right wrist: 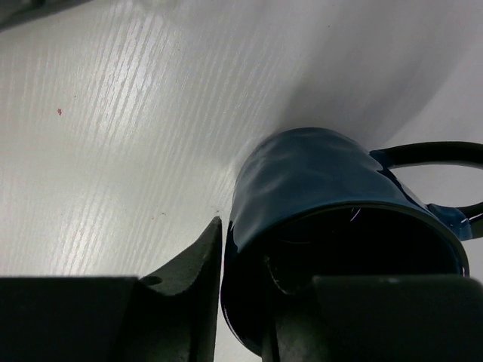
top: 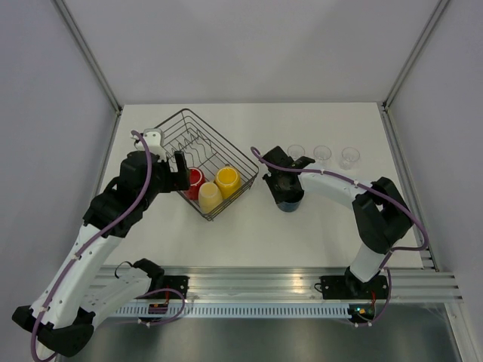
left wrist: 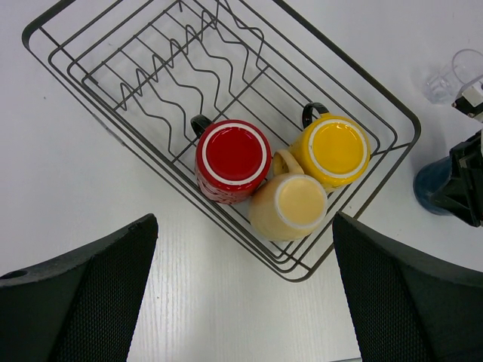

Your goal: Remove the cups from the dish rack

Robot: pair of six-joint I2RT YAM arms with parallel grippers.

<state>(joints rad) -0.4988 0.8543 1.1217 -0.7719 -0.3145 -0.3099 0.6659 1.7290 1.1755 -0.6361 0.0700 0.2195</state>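
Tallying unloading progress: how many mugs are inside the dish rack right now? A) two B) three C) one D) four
B: the red mug, orange-yellow mug and cream mug sit upside down in the dish rack, while the dark blue mug stands on the table outside it.

Looks like a robotics lab test cell: plain white table point(top: 249, 234), bare grey partition walls point(top: 256, 45), aluminium rail point(top: 264, 280) at the near edge bearing two robot arms point(top: 113, 215).

From above, the right gripper point(top: 286, 182) hides most of the blue mug point(top: 290, 204). Its wrist view cuts off the handle point(right wrist: 441, 154); whether it grips is unclear.
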